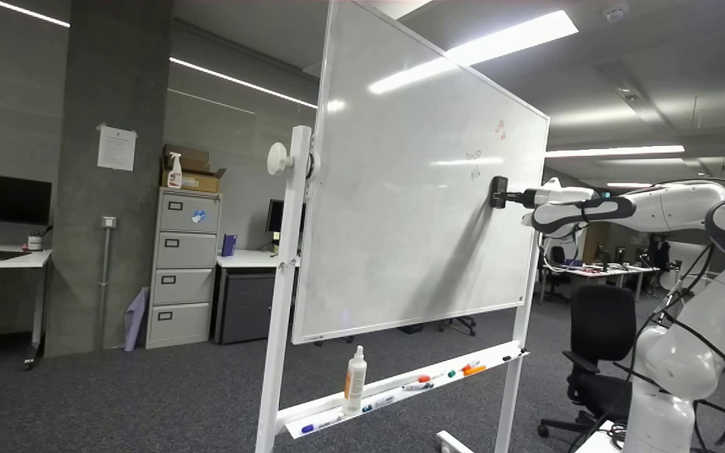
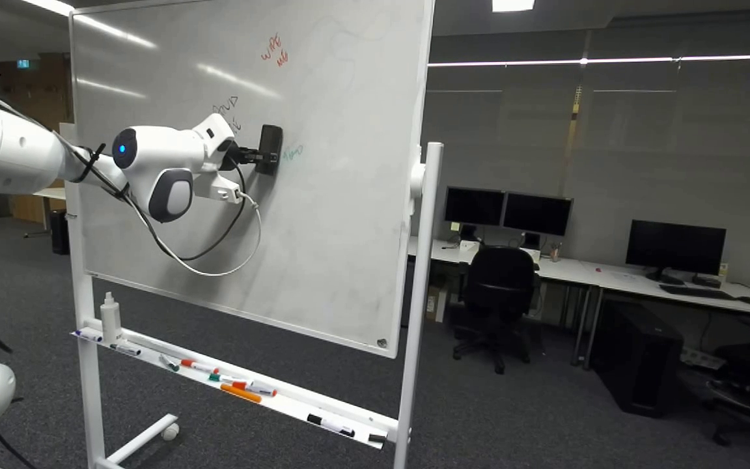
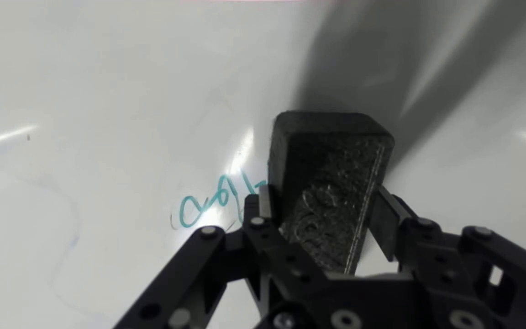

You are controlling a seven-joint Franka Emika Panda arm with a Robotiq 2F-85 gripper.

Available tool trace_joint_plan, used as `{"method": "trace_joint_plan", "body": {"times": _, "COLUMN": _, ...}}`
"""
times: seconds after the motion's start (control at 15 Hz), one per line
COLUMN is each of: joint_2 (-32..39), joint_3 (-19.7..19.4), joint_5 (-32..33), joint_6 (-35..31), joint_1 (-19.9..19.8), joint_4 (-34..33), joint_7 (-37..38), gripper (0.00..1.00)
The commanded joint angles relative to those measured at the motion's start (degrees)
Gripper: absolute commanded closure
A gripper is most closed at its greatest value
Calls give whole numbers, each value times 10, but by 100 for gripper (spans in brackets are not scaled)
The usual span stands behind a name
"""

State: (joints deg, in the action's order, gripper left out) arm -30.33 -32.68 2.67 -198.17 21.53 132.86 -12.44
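Arm (image 1: pixel 664 204) rises in front of the whiteboard (image 1: pixel 400 214), bends, and reaches out nearly level towards the whiteboard's writing face; the jaws pinch a black eraser (image 3: pixel 336 196) by its two sides; the eraser stands upright at the whiteboard's face, though whether it touches I cannot tell; green writing (image 3: pixel 213 201) on the whiteboard sits just beside it.

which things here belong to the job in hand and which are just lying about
Seem to belong to the job:
end effector, closed on the black eraser
whiteboard, which the eraser is held up to
teal writing beside the eraser

Just lying about:
white bottle and markers, on the tray
office chair
filing cabinet
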Motion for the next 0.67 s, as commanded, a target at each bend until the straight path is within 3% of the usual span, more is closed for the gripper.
{"method": "trace_joint_plan", "body": {"times": 0.0, "joint_2": 22, "joint_3": -21, "joint_5": 11, "joint_6": 0, "joint_1": 25, "joint_4": -28, "joint_7": -8, "gripper": 69}}
{"method": "trace_joint_plan", "body": {"times": 0.6, "joint_2": 32, "joint_3": -38, "joint_5": 19, "joint_6": 0, "joint_1": 37, "joint_4": -40, "joint_7": -8, "gripper": 69}}
